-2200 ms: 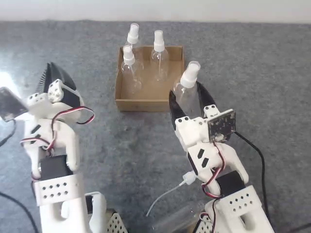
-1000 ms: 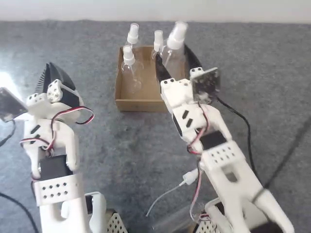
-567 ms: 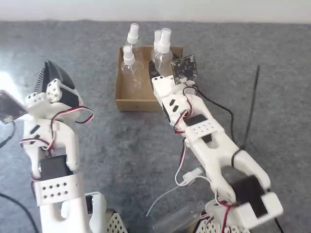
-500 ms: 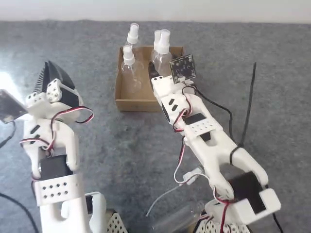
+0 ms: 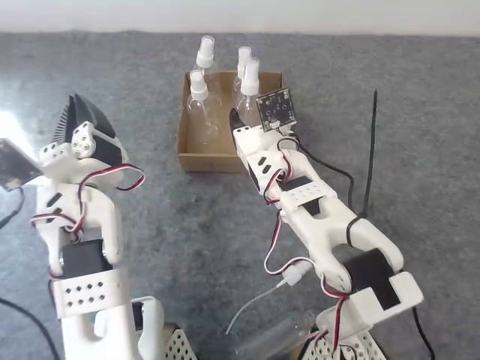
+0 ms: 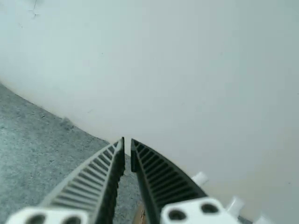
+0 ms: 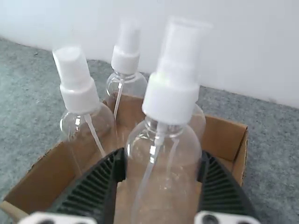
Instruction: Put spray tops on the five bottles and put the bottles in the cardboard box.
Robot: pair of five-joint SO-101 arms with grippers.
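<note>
Gripping a capped spray bottle (image 7: 163,140) by its body, right hand (image 7: 161,163) holds it upright over the cardboard box (image 5: 214,159); second bottle (image 5: 200,112) and third bottle (image 5: 244,54) stand close beside, crowding it; left hand (image 6: 127,143), closed and empty, raised well apart; uncapped bottle (image 5: 274,336) lies on desk (image 5: 187,225).

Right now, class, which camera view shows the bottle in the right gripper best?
The right wrist view: the held bottle sits close up in the right gripper, clear body and spray top both plain. The high view gives its spray top, the body largely hidden by the arm. The left wrist view faces the wall.
</note>
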